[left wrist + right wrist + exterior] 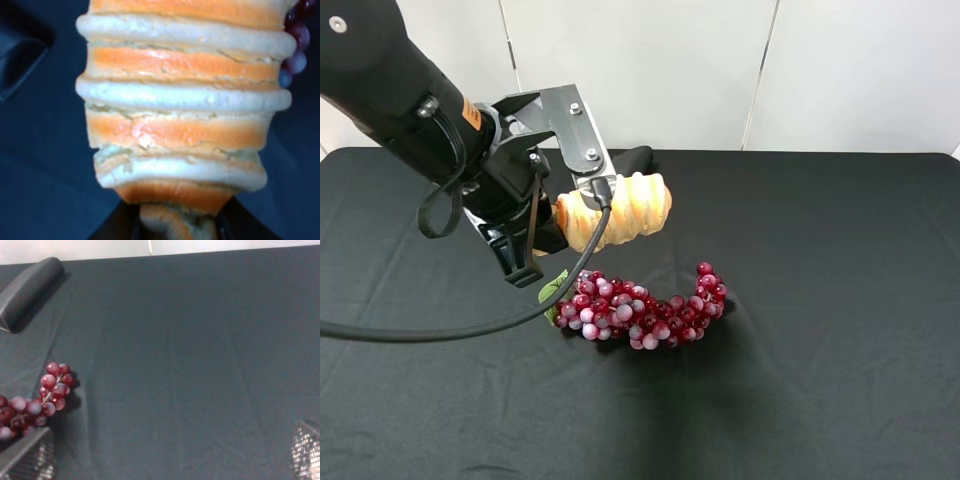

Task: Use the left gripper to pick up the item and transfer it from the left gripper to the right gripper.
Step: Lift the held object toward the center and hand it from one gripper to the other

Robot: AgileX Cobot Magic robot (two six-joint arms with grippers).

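Observation:
The item (623,207), a pale tan ridged roll, hangs in the air above the black table, held level by one end. My left gripper (563,218), on the black arm with the orange label and silver plates, is shut on that end. In the left wrist view the item (185,100) fills the frame and the dark fingers (117,225) pinch its narrow end. My right gripper (167,460) does not show in the exterior high view. Its own view shows two fingertips (27,455) far apart with nothing between them, so it is open.
A bunch of red grapes (640,310) lies on the black cloth (820,300) just below the item, and also shows as grapes (50,390) near the right gripper's fingertip. A black wedge (635,158) lies behind the item, toward the white wall.

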